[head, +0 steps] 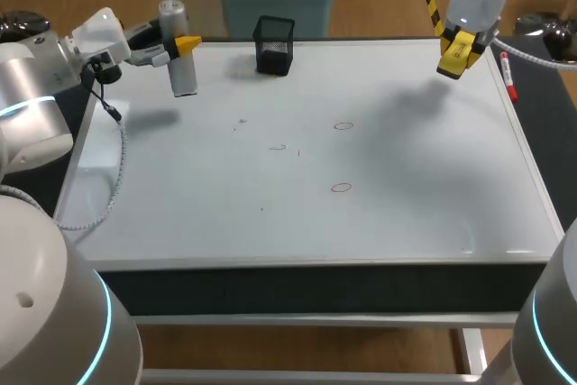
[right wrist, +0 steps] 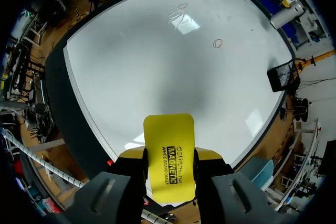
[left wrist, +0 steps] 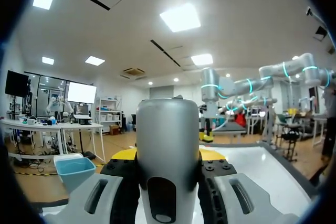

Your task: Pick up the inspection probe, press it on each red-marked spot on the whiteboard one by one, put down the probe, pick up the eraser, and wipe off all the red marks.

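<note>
While both grippers grip tools, two red rings sit on the whiteboard

As seen from the wrist, the left gripper (left wrist: 168, 156) has its yellow-tipped fingers closed against both sides of the silver inspection probe (left wrist: 168, 129), which stands up between them. From overhead, this left gripper (head: 185, 44) holds the probe (head: 184, 74) roughly upright over the far left corner of the whiteboard (head: 406, 187).

The right gripper (right wrist: 169, 156) is clamped on the flat yellow eraser (right wrist: 169, 129), which sticks out past its fingertips. Overhead, it hangs above the far right corner of the board (head: 458, 53).

Two small red ring marks lie near the board's middle, one farther back (head: 343, 125) and one nearer the front (head: 340, 187), well apart from both tools. Faint thin scribbles (head: 279, 146) sit just left of them. A black mesh pen cup (head: 273, 45) stands at the far edge, right of the probe. A red-capped marker (head: 508, 74) lies along the right edge.
</note>
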Controlling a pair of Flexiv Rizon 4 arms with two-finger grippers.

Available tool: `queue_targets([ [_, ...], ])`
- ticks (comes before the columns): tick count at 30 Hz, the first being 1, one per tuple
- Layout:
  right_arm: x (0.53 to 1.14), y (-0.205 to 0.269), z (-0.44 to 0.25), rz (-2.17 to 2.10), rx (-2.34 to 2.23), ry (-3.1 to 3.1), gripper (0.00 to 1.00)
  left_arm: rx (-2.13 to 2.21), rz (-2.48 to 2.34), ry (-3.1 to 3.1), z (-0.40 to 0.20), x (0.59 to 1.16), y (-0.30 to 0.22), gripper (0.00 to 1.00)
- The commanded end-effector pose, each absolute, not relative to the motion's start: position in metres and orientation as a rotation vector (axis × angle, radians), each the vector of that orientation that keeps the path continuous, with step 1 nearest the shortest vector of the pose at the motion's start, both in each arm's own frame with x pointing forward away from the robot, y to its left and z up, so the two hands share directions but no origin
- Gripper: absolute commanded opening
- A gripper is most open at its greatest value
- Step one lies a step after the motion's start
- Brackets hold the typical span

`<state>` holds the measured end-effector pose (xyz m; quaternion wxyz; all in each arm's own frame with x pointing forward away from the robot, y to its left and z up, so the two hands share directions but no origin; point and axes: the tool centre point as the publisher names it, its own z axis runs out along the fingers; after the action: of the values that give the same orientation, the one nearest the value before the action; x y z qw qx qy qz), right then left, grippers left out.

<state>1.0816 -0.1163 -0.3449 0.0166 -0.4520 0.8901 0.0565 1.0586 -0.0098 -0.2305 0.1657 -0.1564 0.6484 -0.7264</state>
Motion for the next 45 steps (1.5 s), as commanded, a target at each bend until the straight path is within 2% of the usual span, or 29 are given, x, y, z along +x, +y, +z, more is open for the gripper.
queue_targets([
  [1, 1.057, -0.081, -0.337, 0.119, -1.545, 2.679, 0.00, -0.448, -2.066, 1.848, -0.228, 1.058, -0.010, 0.00],
  [17, 0.937, 0.033, -0.334, 0.077, -2.040, 2.453, 0.00, -0.448, -2.066, 1.848, -0.228, 1.058, -0.010, 0.00],
  [31, 0.897, 0.123, -0.343, 0.145, -2.184, 2.292, 0.00, -0.448, -2.066, 1.848, -0.228, 1.058, -0.010, 0.00],
  [45, 0.891, 0.198, -0.383, 0.119, -2.275, 2.195, 0.00, -0.448, -2.066, 1.848, -0.228, 1.058, -0.010, 0.00],
])
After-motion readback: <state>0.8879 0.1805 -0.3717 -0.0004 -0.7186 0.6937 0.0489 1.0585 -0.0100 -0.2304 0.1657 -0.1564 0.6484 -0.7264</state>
